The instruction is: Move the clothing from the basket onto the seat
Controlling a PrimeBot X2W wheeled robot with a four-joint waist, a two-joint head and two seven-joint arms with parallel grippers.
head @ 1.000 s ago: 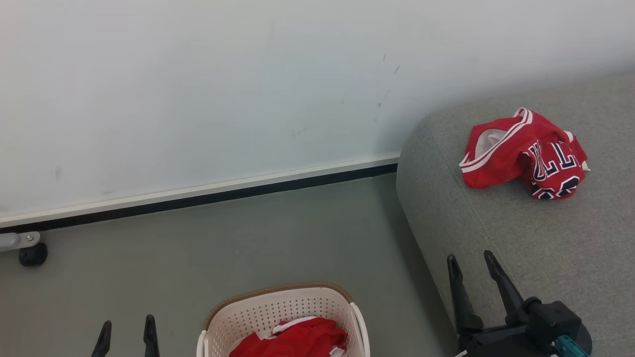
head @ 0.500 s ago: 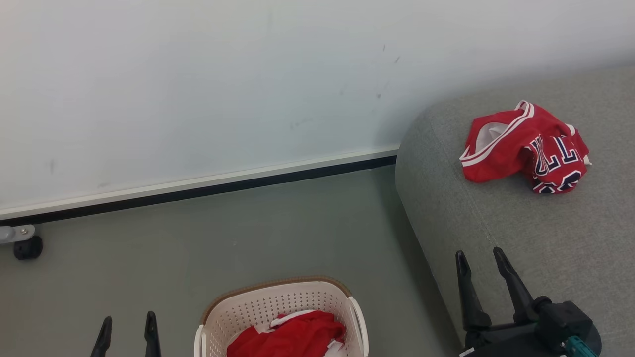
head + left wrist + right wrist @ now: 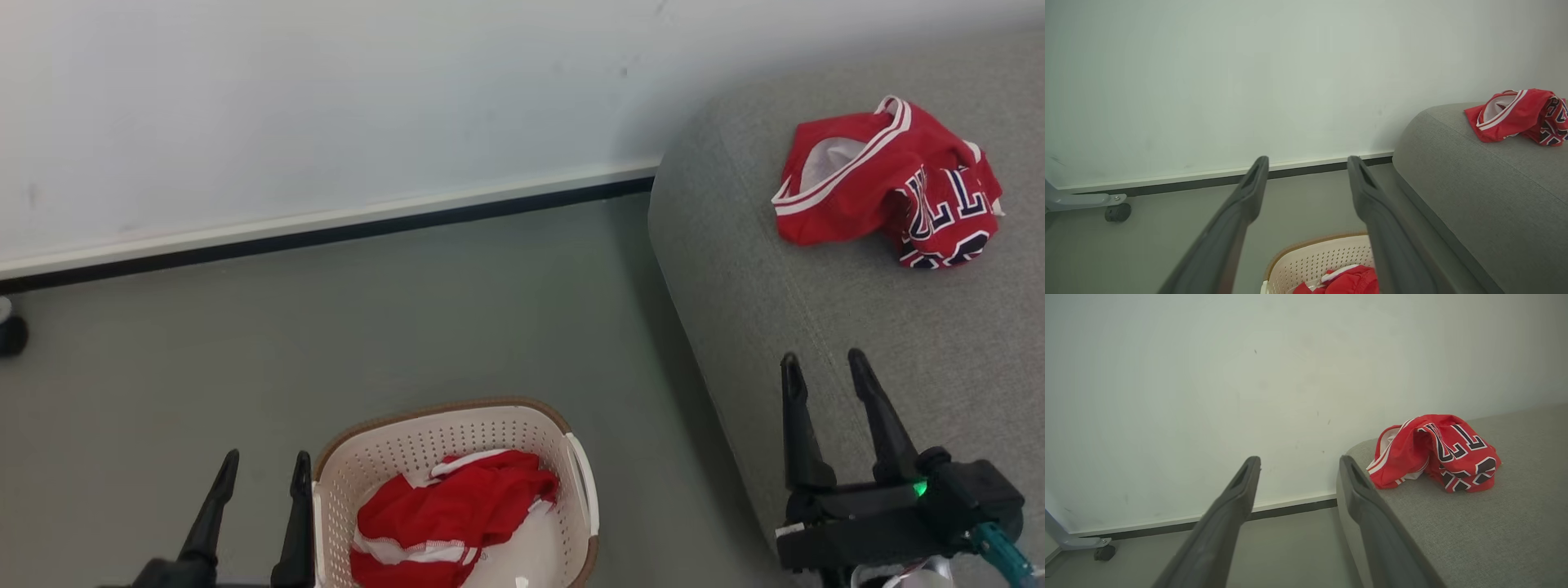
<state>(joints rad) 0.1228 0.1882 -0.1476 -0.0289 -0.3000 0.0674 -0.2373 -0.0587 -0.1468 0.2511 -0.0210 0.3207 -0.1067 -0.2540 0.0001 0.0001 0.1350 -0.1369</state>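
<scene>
Head view: left tool [image 3: 268,457] & right tool [image 3: 823,359] both spread wide, nothing held. Red garment [image 3: 449,510] lies crumpled in basket [image 3: 441,407] at 6 o'clock. Lettered jersey [image 3: 890,180] is on grey upholstered seat [image 3: 816,327] at 2 o'clock.

Risks, imo:
- Thin shiny fabric could slip out of a shallow pinch.
- Tool could snag the perforated plastic wall or drag the light basket.
- Loose cloth could slide off the seat's rounded edge.

red garments [image 3: 865,175] [image 3: 445,514]: 2 | basket [image 3: 441,407]: 1 | seat [image 3: 816,327]: 1 | caster wheel [image 3: 1117,212]: 1
</scene>
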